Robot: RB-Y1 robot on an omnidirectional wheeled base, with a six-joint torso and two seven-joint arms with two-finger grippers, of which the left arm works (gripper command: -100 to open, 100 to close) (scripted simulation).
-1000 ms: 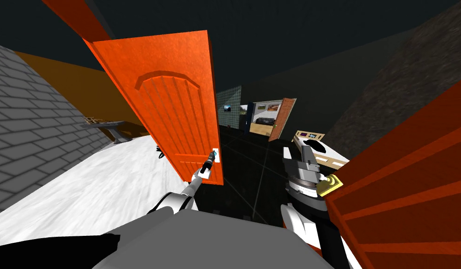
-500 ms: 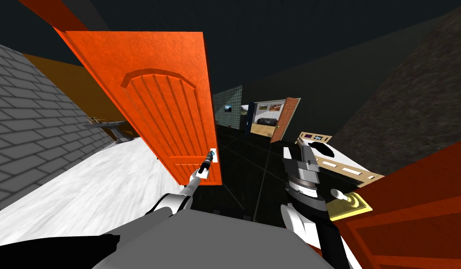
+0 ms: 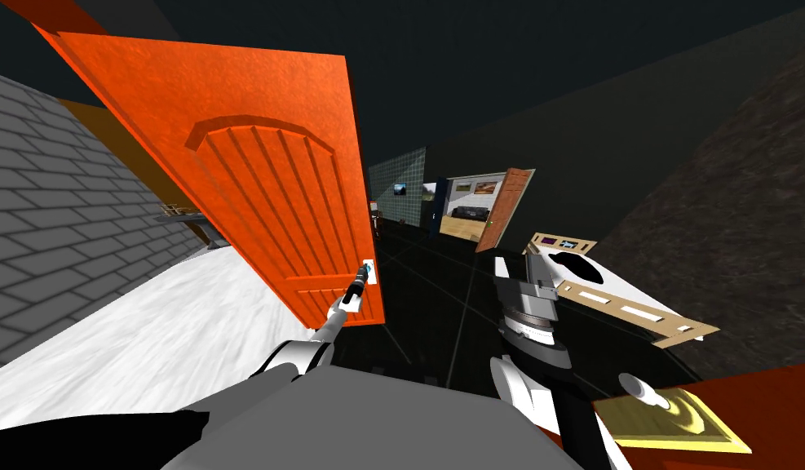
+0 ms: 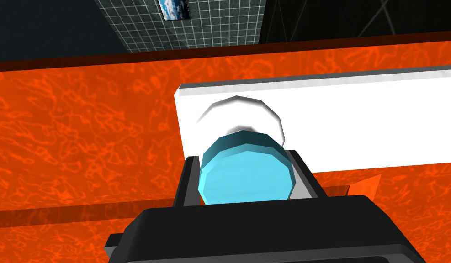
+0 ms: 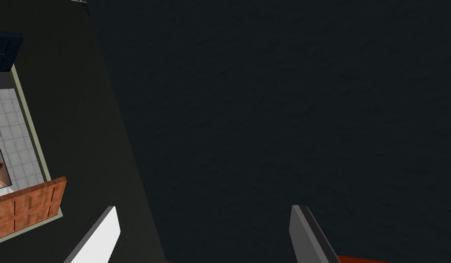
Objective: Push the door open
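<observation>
An orange panelled door (image 3: pixel 254 179) stands ajar at the left of the head view. Its light blue knob (image 3: pixel 369 267) sits on a white plate near the free edge. My left gripper (image 3: pixel 361 276) is stretched out to that knob. In the left wrist view the knob (image 4: pixel 245 176) lies between the two fingers (image 4: pixel 306 180), which press its sides, in front of the white plate (image 4: pixel 357 123). My right gripper (image 3: pixel 532 265) is raised at the right, apart from the door. Its fingers (image 5: pixel 105 233) stand open around nothing.
A second orange door (image 3: pixel 767 400) with a yellow plate (image 3: pixel 678 416) and white knob (image 3: pixel 643 390) is at the lower right. A grey brick wall (image 3: pixel 50 212) and white floor (image 3: pixel 148 326) lie left. A white slab in a wooden frame (image 3: pixel 629 302) lies right; a brown door (image 3: pixel 502 208) stands far ahead.
The left door has swung further, its panel broader and its top edge further left, with my left gripper still on the knob. The right-hand door has slid away toward the lower right corner.
</observation>
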